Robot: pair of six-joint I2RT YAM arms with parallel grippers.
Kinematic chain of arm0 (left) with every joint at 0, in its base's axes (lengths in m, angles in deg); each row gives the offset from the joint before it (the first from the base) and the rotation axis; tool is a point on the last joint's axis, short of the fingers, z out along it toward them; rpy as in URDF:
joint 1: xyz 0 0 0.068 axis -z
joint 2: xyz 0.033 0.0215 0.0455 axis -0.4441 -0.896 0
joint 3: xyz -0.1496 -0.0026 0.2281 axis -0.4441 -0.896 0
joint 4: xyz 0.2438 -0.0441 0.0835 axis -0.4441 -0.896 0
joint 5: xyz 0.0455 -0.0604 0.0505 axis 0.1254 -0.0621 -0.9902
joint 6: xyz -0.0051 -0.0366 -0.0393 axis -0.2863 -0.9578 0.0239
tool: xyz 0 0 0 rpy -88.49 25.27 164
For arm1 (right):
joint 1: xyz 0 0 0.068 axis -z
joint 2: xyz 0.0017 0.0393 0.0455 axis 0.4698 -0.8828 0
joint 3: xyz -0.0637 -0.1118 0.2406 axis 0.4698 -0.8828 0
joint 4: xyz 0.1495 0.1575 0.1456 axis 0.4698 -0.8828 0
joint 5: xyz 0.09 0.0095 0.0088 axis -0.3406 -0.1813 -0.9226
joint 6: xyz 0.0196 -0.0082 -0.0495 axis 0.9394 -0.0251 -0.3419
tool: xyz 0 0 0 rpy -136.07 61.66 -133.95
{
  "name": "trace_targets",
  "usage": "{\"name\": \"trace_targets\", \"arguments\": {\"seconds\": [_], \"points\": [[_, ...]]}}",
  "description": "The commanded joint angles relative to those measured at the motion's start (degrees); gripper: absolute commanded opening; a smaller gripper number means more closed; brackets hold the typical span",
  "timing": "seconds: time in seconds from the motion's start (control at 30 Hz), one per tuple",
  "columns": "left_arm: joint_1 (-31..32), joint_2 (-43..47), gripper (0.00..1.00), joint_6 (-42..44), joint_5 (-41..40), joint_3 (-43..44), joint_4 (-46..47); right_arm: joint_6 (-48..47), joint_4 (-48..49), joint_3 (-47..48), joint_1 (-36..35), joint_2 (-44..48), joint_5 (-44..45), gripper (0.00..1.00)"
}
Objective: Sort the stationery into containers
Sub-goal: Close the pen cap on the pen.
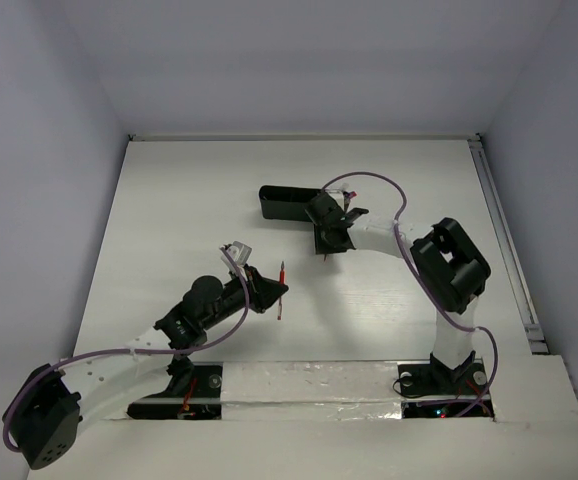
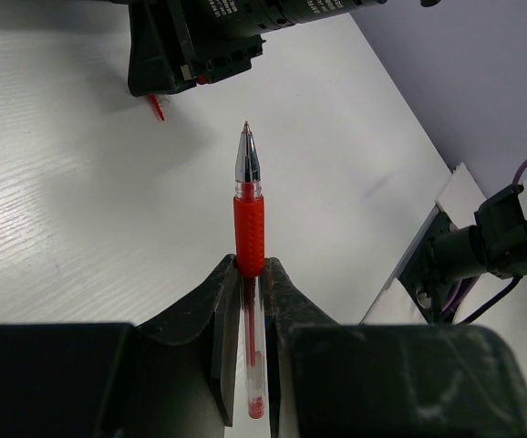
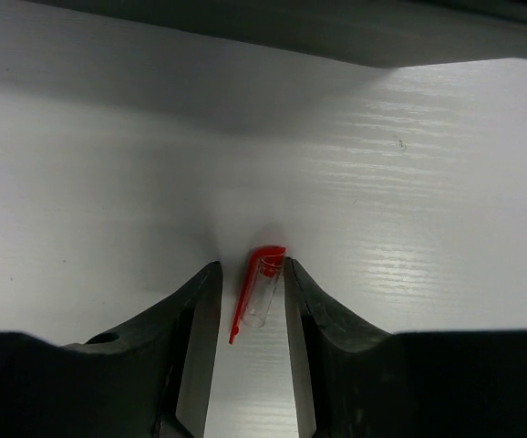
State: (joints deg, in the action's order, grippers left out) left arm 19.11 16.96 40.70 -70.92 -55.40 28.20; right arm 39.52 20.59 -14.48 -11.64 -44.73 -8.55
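Note:
An uncapped red-and-clear pen sticks out between the jaws of my left gripper, which is shut on its clear barrel, tip pointing away. From above, that pen hangs over the middle of the table at the left gripper. My right gripper is closing on a clear pen cap with a red clip, which lies along the fingers. In the left wrist view the cap's red clip pokes out under the right gripper. The black tray lies just behind the right gripper. Scissors and eraser are out of view.
White walls close in the table at the back and both sides. A metal rail runs along the right edge. A taped strip crosses the near edge between the arm bases. The right arm's base shows in the left wrist view.

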Motion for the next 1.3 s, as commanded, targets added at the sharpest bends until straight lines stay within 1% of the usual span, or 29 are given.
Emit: {"name": "trace_targets", "arguments": {"seconds": [0.0, 0.07, 0.1, 0.13, 0.17, 0.23, 0.27, 0.33, 0.37, 0.4, 0.57, 0.67, 0.7, 0.73, 0.8, 0.83, 0.93, 0.97, 1.07, 1.17, 1.27], "points": [[-0.3, 1.1, 0.00, 0.0, 0.2, -0.4, 2.9, -1.1, -3.8, 0.0, 0.5, -3.2, 0.6, 0.39], [-0.3, 1.1, 0.00, 0.0, 0.2, -0.4, 2.8, -1.2, -3.9, -0.1, 0.5, -3.3, 0.8, 0.36], [-0.3, 1.1, 0.00, 0.0, 0.1, -0.4, 2.7, -1.2, -4.0, 0.0, 0.5, -3.4, 1.1, 0.31], [-0.3, 1.1, 0.00, 0.0, 0.0, -0.4, 2.6, -1.4, -4.2, 0.0, 0.5, -3.6, 1.2, 0.29], [-0.3, 1.1, 0.00, 0.0, 0.0, -0.4, 2.6, -1.4, -4.4, 0.0, 0.5, -3.7, 1.4, 0.26], [-0.3, 1.1, 0.00, 0.0, -0.1, -0.3, 2.6, -1.6, -4.8, -0.1, 0.5, -3.8, 1.7, 0.23], [-0.3, 1.1, 0.00, 0.0, -0.1, -0.3, 2.5, -1.6, -4.8, -0.2, 0.5, -3.7, 1.6, 0.18], [-0.3, 1.1, 0.00, 0.0, -0.1, -0.3, 2.5, -1.6, -3.9, -1.0, 0.5, -3.2, 1.5, 0.12], [-0.3, 0.9, 0.00, 0.0, -0.1, -0.2, 2.5, -1.5, -3.0, -1.5, 0.5, -2.2, 1.6, 0.04], [-0.3, 1.0, 0.00, 0.0, -0.1, -0.2, 2.5, -1.5, -2.5, -2.3, 0.5, -1.6, 1.7, 0.01], [-0.3, 0.8, 0.00, -0.5, 0.1, 0.0, 2.4, -1.6, 1.6, -5.2, 0.5, 4.4, 0.1, 0.00], [-0.3, 0.7, 0.00, -0.8, 0.4, 0.0, 2.9, -1.9, 7.1, -8.7, 0.5, 11.1, -3.6, 0.00], [-0.3, 0.6, 0.00, -1.2, 1.2, 0.0, 3.3, -1.9, 10.6, -9.7, 0.5, 13.0, -4.8, 0.00], [-0.3, 0.4, 0.00, -1.5, 1.5, -0.1, 4.0, -1.9, 12.5, -11.0, 0.5, 17.2, -7.4, 0.00], [-0.3, -0.1, 0.00, -2.2, 2.5, 0.1, 4.8, -1.7, 17.0, -13.8, 0.5, 21.4, -9.6, 0.00], [-0.3, -0.3, 0.00, -2.3, 2.8, 0.1, 5.5, -1.2, 18.8, -14.8, 0.5, 25.8, -12.0, 0.00], [-0.3, -0.8, 0.00, -3.0, 3.9, 0.4, 7.0, 0.5, 25.0, -18.0, 0.5, 32.1, -13.9, 0.00], [-0.3, -1.0, 0.00, -3.2, 4.0, 0.4, 7.3, 2.7, 26.3, -18.9, 0.5, 36.3, -13.0, 0.00], [-0.3, -2.2, 0.00, -3.6, 5.3, 1.2, 8.6, 6.4, 36.6, -23.6, 0.5, 43.1, -15.7, 0.00], [-0.3, -3.5, 0.00, -4.4, 6.1, 1.8, 9.9, 9.2, 40.3, -23.8, 0.5, 44.5, -21.6, 0.00], [-0.3, -4.7, 0.00, -5.0, 7.0, 2.6, 11.1, 12.1, 46.7, -23.9, 0.5, 43.8, -27.5, 0.00]]}}
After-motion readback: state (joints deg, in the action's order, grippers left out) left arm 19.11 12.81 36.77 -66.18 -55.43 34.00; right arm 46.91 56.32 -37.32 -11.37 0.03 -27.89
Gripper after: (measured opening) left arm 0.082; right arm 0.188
